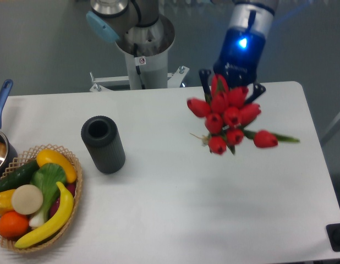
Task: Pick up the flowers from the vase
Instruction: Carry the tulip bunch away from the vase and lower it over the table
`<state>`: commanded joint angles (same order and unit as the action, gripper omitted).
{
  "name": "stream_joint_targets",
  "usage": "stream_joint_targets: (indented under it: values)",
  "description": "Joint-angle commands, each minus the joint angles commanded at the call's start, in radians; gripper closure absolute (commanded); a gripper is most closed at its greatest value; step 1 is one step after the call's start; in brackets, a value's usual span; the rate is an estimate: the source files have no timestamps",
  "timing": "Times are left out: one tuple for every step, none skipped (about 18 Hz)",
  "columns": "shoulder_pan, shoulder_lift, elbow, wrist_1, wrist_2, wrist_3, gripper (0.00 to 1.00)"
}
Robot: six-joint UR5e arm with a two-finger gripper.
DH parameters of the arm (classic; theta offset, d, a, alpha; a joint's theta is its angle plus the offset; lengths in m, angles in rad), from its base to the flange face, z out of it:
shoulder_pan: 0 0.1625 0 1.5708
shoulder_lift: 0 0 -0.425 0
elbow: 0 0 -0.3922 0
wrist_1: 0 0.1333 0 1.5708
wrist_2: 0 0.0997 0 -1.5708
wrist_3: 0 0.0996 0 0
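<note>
White table (pixel 175 209), matte, rounded corners, filling most of view. Grey arm base (pixel 143 49) behind far edge, small round sticker on column, unreadable. Light-blue cap on joint above. Gripper (pixel 230 91) at upper right, dark body with glowing blue light, faint white lettering on housing, too blurred to read. Two black fingers (pixel 204 82) splayed either side of bunch.

Wicker basket (pixel 25 157) at lower left, woven, oval, packed with plastic-looking produce: yellow banana, orange, green cucumber, pale round piece, leafy green. Pot (pixel 2 148) at left edge, metal, blue handle angled up, mostly cut off.

Vase (pixel 103 144) left of centre, dark matte cylinder, round open mouth, upright on table, near basket, well apart from gripper.

Flowers (pixel 228 118) out of vase, right of centre, directly under gripper: cluster of glossy red buds, one bud sticking out right on green stem, thin stem ends poking left. Top buds sitting between fingers. Bunch looks lifted off table; contact with surface unclear. Jaws appear clamped on flowers, grip point hidden by buds.
</note>
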<state>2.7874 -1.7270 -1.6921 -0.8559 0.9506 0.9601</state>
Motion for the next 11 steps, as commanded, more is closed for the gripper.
stream_joint_targets:
  values:
    - [-0.014,-0.022,0.011,-0.002,0.057,0.018,0.92]
    - [-0.028,-0.041,0.018,-0.002,0.109,0.023,0.92]
    - [-0.043,-0.058,0.035,-0.005,0.15,0.025,0.91]
    - [-0.058,-0.08,0.052,-0.006,0.192,0.025,0.91]
    - [-0.078,-0.1,0.066,-0.008,0.238,0.025,0.9]
    - [-0.101,-0.118,0.075,-0.011,0.291,0.025,0.89]
    - [-0.124,-0.134,0.08,-0.015,0.344,0.025,0.88]
    - [-0.144,-0.15,0.084,-0.026,0.387,0.025,0.88]
    - [-0.163,-0.173,0.101,-0.04,0.428,0.026,0.88]
    - [-0.181,-0.204,0.129,-0.064,0.473,0.026,0.88]
    - [-0.202,-0.219,0.152,-0.089,0.515,0.026,0.88]
